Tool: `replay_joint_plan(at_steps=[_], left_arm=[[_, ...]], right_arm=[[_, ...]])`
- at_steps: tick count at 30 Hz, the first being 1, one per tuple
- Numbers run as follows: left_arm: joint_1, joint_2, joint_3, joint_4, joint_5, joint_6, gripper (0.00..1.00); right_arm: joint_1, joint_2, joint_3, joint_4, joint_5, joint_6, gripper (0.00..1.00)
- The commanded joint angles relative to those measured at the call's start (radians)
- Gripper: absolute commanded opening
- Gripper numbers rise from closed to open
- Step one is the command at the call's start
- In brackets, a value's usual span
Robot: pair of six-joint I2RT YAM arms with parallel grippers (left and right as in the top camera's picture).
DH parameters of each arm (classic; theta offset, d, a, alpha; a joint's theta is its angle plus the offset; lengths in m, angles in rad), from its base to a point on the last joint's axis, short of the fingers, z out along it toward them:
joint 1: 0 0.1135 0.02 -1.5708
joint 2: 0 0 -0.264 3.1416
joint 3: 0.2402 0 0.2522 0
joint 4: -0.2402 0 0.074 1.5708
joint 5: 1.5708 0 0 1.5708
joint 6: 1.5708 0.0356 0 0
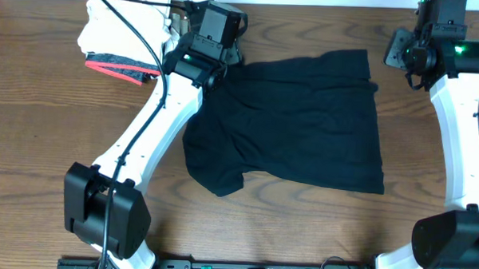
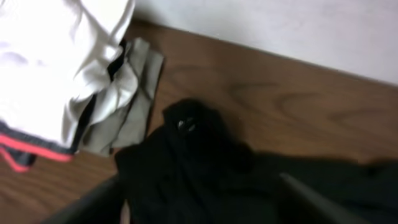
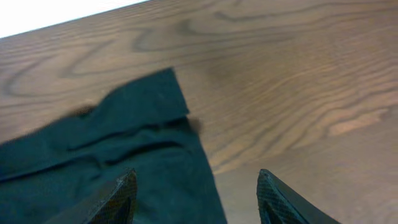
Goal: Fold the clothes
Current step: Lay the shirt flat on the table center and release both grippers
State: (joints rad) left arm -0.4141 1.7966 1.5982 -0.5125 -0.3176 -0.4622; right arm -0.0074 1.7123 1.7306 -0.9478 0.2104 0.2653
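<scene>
Jaws of the left gripper (image 2: 199, 182) stand spread astride the black shirt (image 1: 296, 120), its bunched edge blurred; the right gripper (image 3: 196, 177), jaws likewise spread, is cropped.

No text, label, brand or number can be read on any thing in these views.
</scene>
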Motion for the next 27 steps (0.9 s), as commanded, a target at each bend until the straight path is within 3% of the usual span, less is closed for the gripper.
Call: replay_joint_plan(at_steps=[1, 4, 5, 6, 7, 16, 22, 27], left_arm=[[0.004, -0.072, 0.016, -0.041, -0.034, 0.024, 0.88], [0.003, -0.148, 0.016, -0.183, -0.023, 0.024, 0.99], [0.003, -0.175, 0.016, -0.237, -0.006, 0.024, 0.98], [0.003, -0.207, 0.016, -0.301, 0.022, 0.024, 0.98], [0.003, -0.235, 0.016, -0.357, 0.052, 0.023, 0.98], [0.003, -0.374, -0.037, -0.825, 0.286, -0.146, 0.98], [-0.012, -0.407, -0.263, -0.744, 0.420, -0.237, 0.98], [-0.044, -0.408, -0.443, -0.661, 0.434, -0.422, 0.98]], right_arm=[[-0.008, -0.069, 0.013, -0.034, 0.018, -0.015, 0.68], [-0.007, -0.133, 0.013, -0.115, -0.053, -0.015, 0.76], [-0.006, -0.155, 0.013, -0.149, -0.078, -0.015, 0.80], [-0.006, -0.173, 0.013, -0.180, -0.100, -0.015, 0.97], [-0.006, -0.193, 0.013, -0.219, -0.133, -0.015, 0.99], [-0.005, -0.240, 0.000, -0.510, -0.328, -0.015, 0.99], [-0.005, -0.240, -0.088, -0.550, -0.323, 0.052, 0.99], [-0.005, -0.240, -0.179, -0.515, -0.320, 0.072, 0.99]])
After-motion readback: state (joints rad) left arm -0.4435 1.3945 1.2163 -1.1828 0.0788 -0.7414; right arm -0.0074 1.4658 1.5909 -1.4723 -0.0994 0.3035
